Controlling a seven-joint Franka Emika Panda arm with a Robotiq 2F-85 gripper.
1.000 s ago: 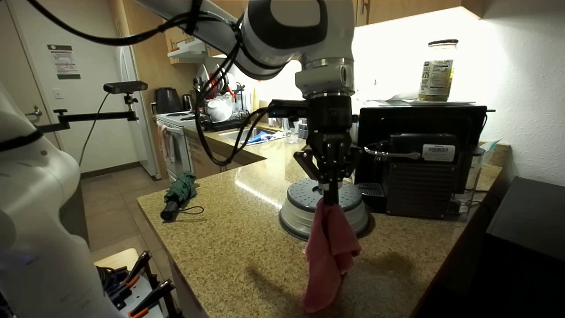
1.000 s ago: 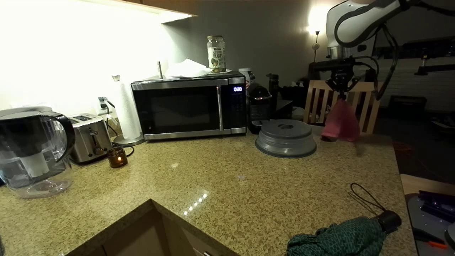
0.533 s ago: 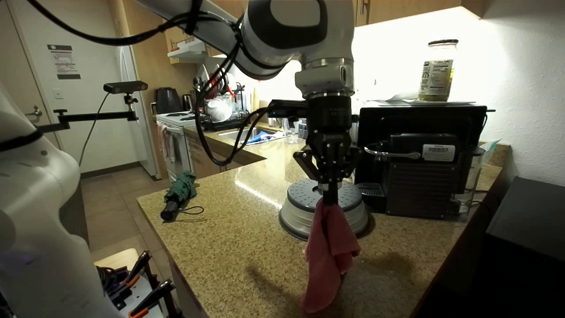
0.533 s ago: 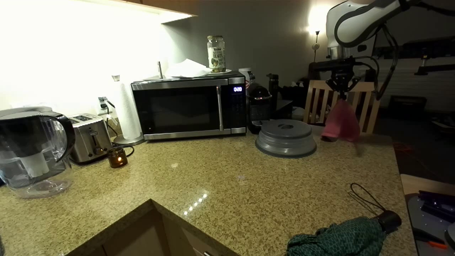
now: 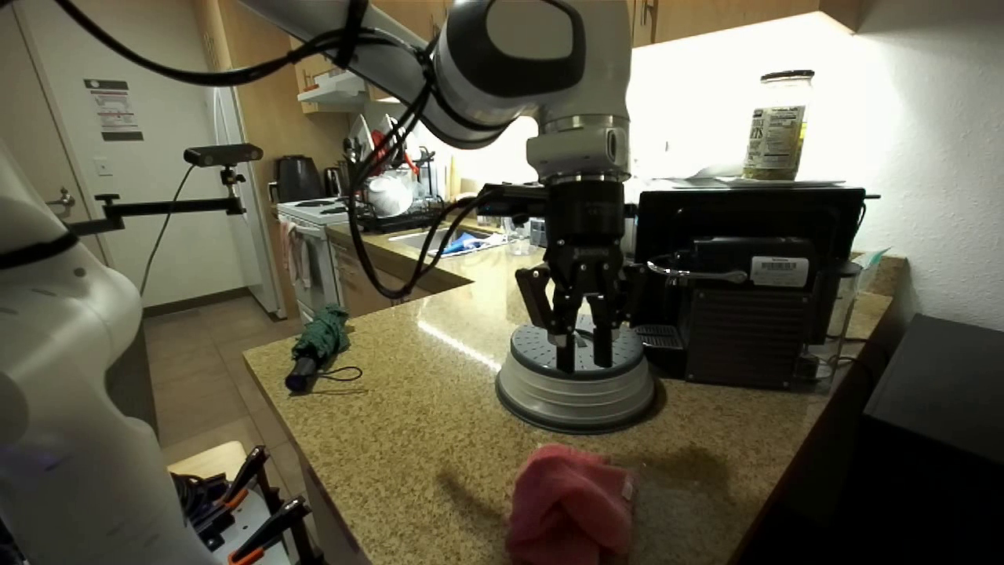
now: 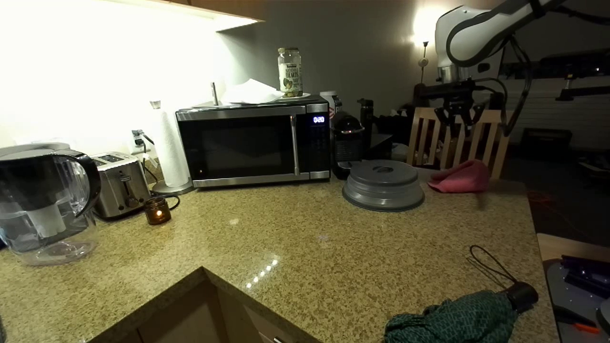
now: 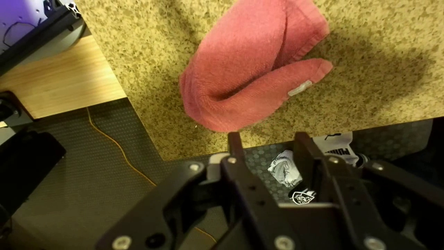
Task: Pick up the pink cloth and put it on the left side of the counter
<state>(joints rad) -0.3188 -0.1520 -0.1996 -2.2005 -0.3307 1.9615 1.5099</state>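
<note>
Left to right in an exterior view: green umbrella [image 5: 320, 341] at the edge of the counter [image 5: 392, 439], well apart. Then pink cloth [image 5: 572, 510], crumpled on the counter near its corner; in the wrist view its long axis seems to slant lower left to upper right. Grey cover [image 5: 576, 404] near it, apart. Gripper [image 5: 584, 359] hangs above the cloth, jaws parted, holding nothing; cloth lies below, not touching. Judgement: placing looks done; next likely retreat upward, or descent if regrasping.
</note>
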